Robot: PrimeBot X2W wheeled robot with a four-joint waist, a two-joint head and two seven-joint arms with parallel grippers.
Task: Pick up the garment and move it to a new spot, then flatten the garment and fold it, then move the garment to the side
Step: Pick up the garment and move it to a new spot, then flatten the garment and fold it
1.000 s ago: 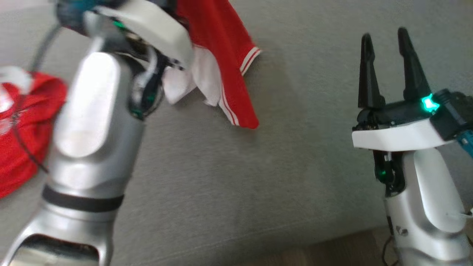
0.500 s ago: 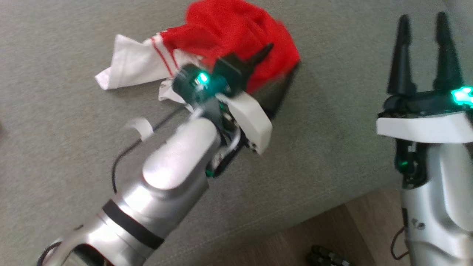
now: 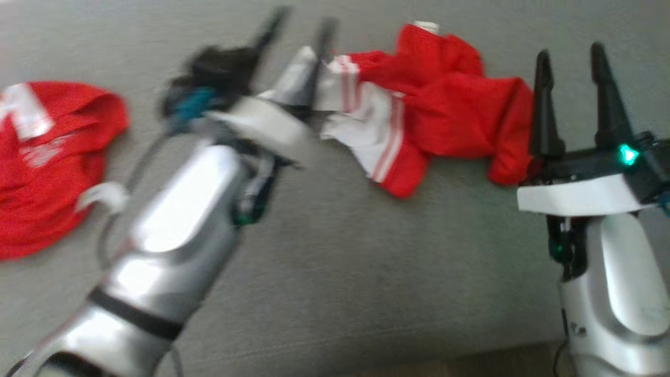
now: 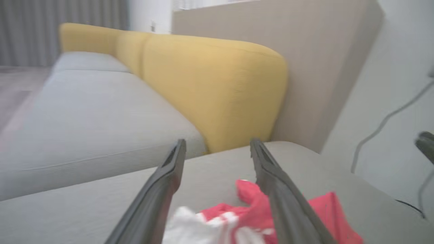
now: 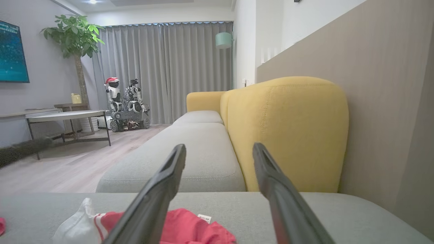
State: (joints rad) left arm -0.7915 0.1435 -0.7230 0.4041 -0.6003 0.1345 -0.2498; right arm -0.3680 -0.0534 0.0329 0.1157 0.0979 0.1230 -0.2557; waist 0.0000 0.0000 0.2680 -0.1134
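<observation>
1. Locate the grey woven sofa seat [image 3: 335, 272]. It is a broad, flat cushion with a fine, matte weave, and it carries everything below.

2. In the wrist views, note the mustard-yellow padded back cushion [image 5: 288, 132]. It is thick, has rounded corners, and stands upright at the rear of the seat.

3. Locate the task item, the crumpled red-and-white striped jersey garment [image 3: 445, 115]. It lies loose on the seat in soft folds. The red cloth is bunched toward your right. A white panel with narrow red-and-white stripes is spread toward your left.

4. Note the second red mesh-textured garment [image 3: 47, 167]. It lies heaped at the far left of the seat, well apart from the first.

5. Check the left gripper [image 3: 301, 23]. It is blurred in the head view. Its two long, dark, tapered fingers are spread wide and hold nothing. They sit just beside the white end of the garment, and the left wrist view shows the cloth lying beneath them.

6. Check the right gripper [image 3: 569, 52]. Its jaws also stand fully apart and hold nothing. Its fingers point up at the red end of the garment. You cannot tell whether they touch it.

7. Note the small white rectangular label [image 3: 425, 25] at the garment's far edge.
</observation>
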